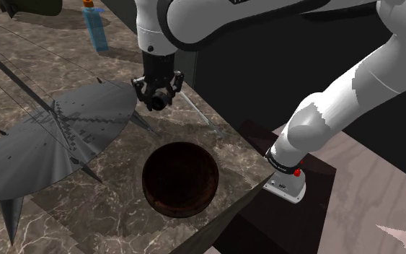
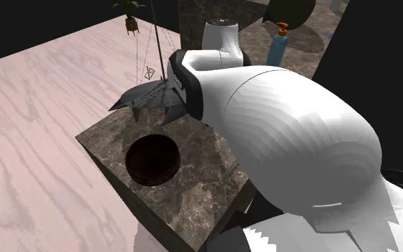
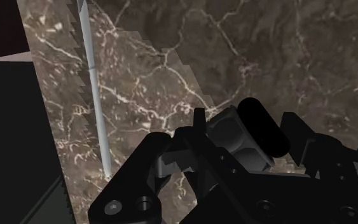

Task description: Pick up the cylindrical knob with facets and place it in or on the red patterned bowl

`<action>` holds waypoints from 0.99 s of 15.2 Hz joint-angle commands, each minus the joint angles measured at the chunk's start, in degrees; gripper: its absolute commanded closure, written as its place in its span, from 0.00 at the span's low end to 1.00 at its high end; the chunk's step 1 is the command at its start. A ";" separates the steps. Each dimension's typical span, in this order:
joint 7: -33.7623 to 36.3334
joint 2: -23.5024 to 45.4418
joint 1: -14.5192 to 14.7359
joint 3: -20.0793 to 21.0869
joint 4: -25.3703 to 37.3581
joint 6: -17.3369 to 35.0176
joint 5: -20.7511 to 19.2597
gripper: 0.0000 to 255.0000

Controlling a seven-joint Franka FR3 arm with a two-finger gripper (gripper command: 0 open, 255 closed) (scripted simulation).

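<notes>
Arm point(image 1: 352, 86) reaches out from the stand over the marble table point(image 1: 115, 216). Grey spiky fan-shaped thing point(image 1: 57, 137) lies on the table just beside the fingers point(image 3: 142, 175), on the side away from the stand. 1 thin grey stick, separate from it, lies to one side of them in the wrist view. Bowl point(image 1: 180, 178) is dark reddish-brown with no pattern readable. It sits upright on the table, below the fingers and nearer the table's front edge, apart from them. Blue bottle point(image 1: 95, 29) stands well beyond the fingers, out of the way. The 2 fingers look narrow, clasped on the knob point(image 3: 250, 133), a dark stubby cylinder with a greyer flat face, held clear of the table.

Step in hand, as a judgement: carry to the bowl; the pick looks done. To do it well:
- Grip firm, no loosening mid-air. The knob is short and could slip or twist out.
- Stay high enough that knob and fingers clear the bowl rim and the fan's spikes.
- Travel away from the fan, not across it.
- Centre the knob over the bowl's opening, lower until it is near the bottom, then open. A release from high up risks a bounce or roll out.
- Lift straight up afterwards so the fingers don't nudge the rim.
</notes>
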 commanded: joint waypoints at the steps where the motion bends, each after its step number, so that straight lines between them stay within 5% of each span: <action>1: 0.17 -0.11 -0.03 -0.10 1.43 -1.53 -0.09 1.00; 15: 0.51 -0.84 -0.46 -1.39 11.54 -12.34 -0.61 1.00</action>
